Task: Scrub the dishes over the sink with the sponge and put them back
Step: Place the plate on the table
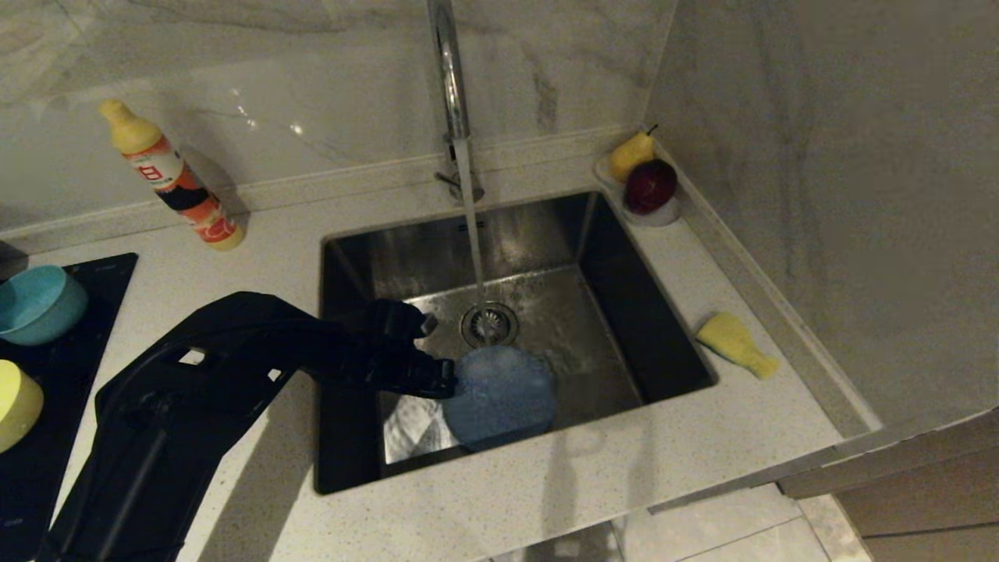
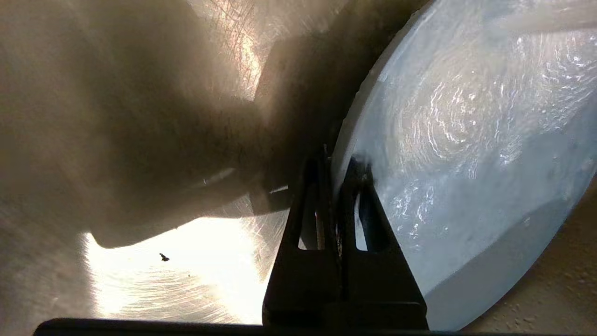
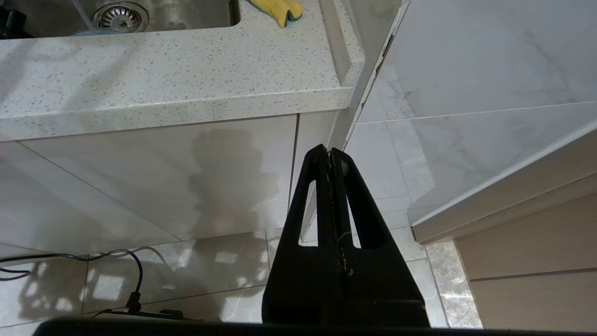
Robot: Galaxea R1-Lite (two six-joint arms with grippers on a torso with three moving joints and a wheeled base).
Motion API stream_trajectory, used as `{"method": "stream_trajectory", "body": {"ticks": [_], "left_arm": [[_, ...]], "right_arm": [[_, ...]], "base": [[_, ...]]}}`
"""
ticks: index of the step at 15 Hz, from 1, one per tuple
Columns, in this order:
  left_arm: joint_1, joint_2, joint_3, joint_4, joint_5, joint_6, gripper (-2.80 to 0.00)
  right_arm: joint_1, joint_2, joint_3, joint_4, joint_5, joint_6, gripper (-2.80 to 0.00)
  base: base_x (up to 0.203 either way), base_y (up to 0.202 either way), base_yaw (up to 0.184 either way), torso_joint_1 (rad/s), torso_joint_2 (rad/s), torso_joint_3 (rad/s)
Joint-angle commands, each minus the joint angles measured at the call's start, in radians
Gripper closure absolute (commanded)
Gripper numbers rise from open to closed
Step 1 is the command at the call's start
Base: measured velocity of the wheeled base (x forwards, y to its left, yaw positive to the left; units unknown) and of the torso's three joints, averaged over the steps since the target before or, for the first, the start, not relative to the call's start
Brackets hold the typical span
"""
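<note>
Stainless steel runs wet under the open tap (image 1: 453,94), and that is the main hazard: the light-blue plate (image 1: 499,396) is pinched only at its rim, so a slick edge could slide out of the left gripper (image 1: 446,384) and drop into the sink (image 1: 593,234), especially once a sponge starts pushing on it. The left wrist view shows the fingers (image 2: 361,186) clenched on the plate's edge, one either side of the rim, with the plate's face tilted and beaded with water. It hangs low in the basin, just beside the drain strainer (image 1: 489,323), slightly off the stream. Scrubbing looks not yet begun, since the sponge (image 1: 735,343) lies on the table to the right of the sink, well apart from either arm. The right gripper (image 3: 332,156) hangs below the table edge with its fingers pressed together on nothing, so it faces a long reach. The teal bowl (image 1: 37,303) and yellow bowl (image 1: 15,402) wait at far left
</note>
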Motion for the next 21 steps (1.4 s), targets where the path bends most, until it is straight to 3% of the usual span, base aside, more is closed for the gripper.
{"method": "stream_trajectory", "body": {"ticks": [1,10,14,19,21], "left_arm": [[0.000,-0.014,0.001,-0.001,-0.002,-0.008,0.00],[-0.001,-0.163,0.014,0.055,0.004,-0.031,0.00],[-0.003,-0.233,0.023,0.059,0.080,-0.051,0.00],[-0.012,-0.331,0.042,0.085,0.104,-0.059,0.00],[-0.020,-0.359,0.045,0.095,0.154,-0.057,0.00]], "right_arm": [[0.000,0.001,0.000,0.000,0.001,-0.001,0.00],[-0.001,0.001,0.000,0.000,0.001,-0.001,0.00],[0.000,0.001,0.000,0.000,0.001,-0.001,0.00],[0.000,0.001,0.000,0.000,0.001,-0.001,0.00],[0.000,0.001,0.000,0.000,0.001,-0.001,0.00]], "base": [[0.000,0.000,0.000,0.000,0.00,0.000],[0.000,0.000,0.000,0.000,0.00,0.000],[0.000,0.000,0.000,0.000,0.00,0.000],[0.000,0.000,0.000,0.000,0.00,0.000],[0.000,0.000,0.000,0.000,0.00,0.000]]}}
